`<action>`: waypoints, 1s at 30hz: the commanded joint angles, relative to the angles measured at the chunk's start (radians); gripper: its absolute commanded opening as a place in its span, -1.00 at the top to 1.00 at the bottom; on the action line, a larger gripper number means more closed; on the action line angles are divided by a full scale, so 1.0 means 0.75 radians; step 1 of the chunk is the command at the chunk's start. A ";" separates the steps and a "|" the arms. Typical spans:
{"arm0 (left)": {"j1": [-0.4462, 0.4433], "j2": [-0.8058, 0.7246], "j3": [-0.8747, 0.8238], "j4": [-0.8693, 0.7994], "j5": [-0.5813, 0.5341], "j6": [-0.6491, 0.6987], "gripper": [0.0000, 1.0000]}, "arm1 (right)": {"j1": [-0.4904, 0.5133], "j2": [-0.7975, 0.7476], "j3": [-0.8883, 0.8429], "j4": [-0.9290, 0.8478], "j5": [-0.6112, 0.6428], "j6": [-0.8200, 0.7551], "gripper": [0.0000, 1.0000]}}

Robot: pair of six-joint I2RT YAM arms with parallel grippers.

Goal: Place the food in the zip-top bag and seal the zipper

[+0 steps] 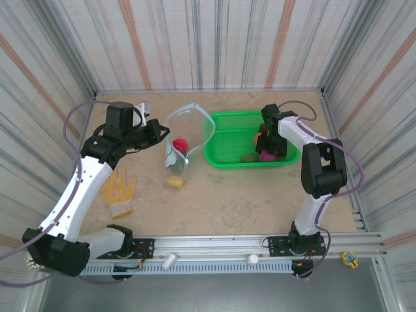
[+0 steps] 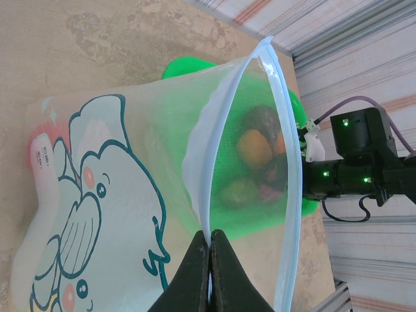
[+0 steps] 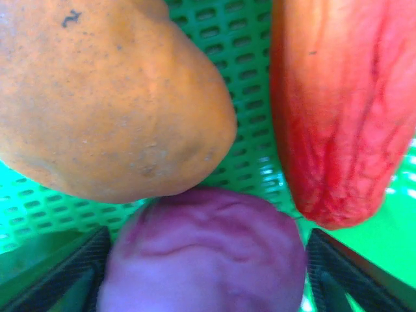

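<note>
The zip-top bag (image 1: 185,140) stands open on the table, with a red food piece (image 1: 179,143) showing inside it. My left gripper (image 2: 210,237) is shut on the near side of its pale blue zipper (image 2: 289,162), holding the mouth wide. A yellow food piece (image 1: 174,182) lies inside the bag. My right gripper (image 3: 205,260) is down in the green basket (image 3: 250,84). Its fingers (image 3: 84,266) are closing on a purple food piece (image 3: 205,250). An orange piece (image 3: 110,97) and a red piece (image 3: 338,110) lie just beyond it.
The green basket (image 1: 227,140) sits right of the bag, near the back wall. A yellow glove (image 1: 119,190) lies on the table by my left arm. Striped walls close in the table on three sides.
</note>
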 commanded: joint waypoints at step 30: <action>0.011 -0.022 -0.006 -0.005 0.014 -0.035 1.00 | 0.170 -0.392 0.437 -0.028 -0.458 0.106 -0.12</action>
